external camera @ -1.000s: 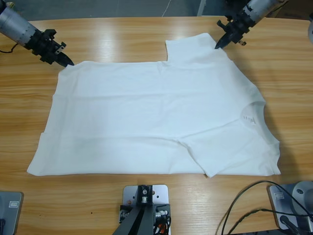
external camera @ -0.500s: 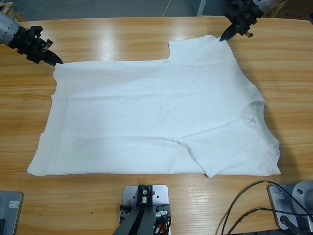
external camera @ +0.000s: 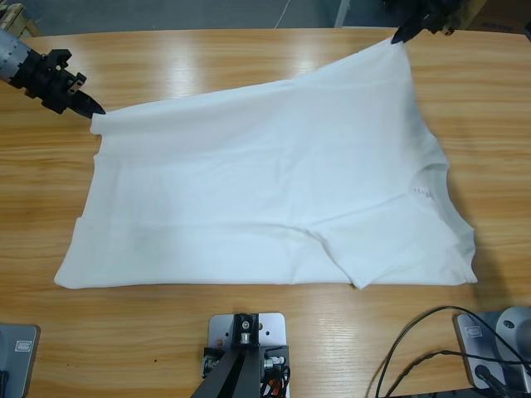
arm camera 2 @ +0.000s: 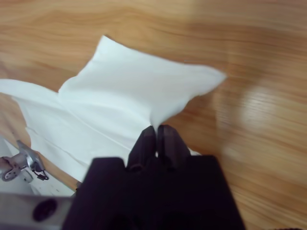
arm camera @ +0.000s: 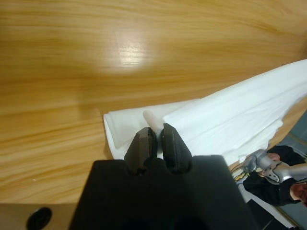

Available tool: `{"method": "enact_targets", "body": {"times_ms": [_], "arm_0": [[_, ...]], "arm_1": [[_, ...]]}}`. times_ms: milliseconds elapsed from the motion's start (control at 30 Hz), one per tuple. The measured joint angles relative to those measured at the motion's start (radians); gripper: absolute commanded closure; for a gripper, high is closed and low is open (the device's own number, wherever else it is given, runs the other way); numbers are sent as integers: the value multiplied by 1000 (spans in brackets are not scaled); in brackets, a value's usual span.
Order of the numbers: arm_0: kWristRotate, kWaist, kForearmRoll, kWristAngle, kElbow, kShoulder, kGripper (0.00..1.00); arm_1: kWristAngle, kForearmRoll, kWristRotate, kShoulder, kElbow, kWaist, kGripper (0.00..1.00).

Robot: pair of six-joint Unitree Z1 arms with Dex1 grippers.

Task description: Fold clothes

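White T-shirt (external camera: 274,199) lies spread over most of the table (external camera: 207,58), neck hole (external camera: 431,178) at 3 o'clock, bottom edge at 9 o'clock. Mostly flat w/ soft wrinkles. The 12 o'clock side runs as one tight slanted line from the L corner up to the R corner, so the cloth there is pulled up a bit. One short sleeve (external camera: 390,257) lies flat at about 5 o'clock. There is a tiny faint mark (external camera: 423,192) just by the neck, too small to read.

L gripper (external camera: 95,110) comes in from 10 o'clock. Its two black jaws are pressed together on the shirt's bottom corner. In the L wrist view the gripper (arm camera: 156,132) pinches a little white nub of shirt (arm camera: 230,115), w/ the cloth folded in two layers & running off to one side.

R gripper (external camera: 395,39) is at 1 o'clock, at the table's far edge, jaws squeezed on the tip of the other sleeve. R wrist view: gripper (arm camera 2: 156,128) bites the shirt (arm camera 2: 124,96), which fans out in a wide flap beyond the jaws.

Table is long, light brown wood, shiny w/ bright light spots. Grey floor (external camera: 207,12) shows past its far edge. Black cables (external camera: 415,348) curl at 5 o'clock. A person (arm camera: 288,184) in dark clothes shows small in a corner of the L wrist view.
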Motion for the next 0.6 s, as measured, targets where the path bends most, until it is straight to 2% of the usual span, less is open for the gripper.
{"method": "enact_targets", "body": {"times_ms": [433,600], "arm_0": [[1,-12,0,-24,46,-54,1000],[1,-21,0,-37,52,-54,1000]], "arm_1": [[-1,0,-31,-62,0,0,1000],[-1,0,-61,-62,68,-1,1000]]}}
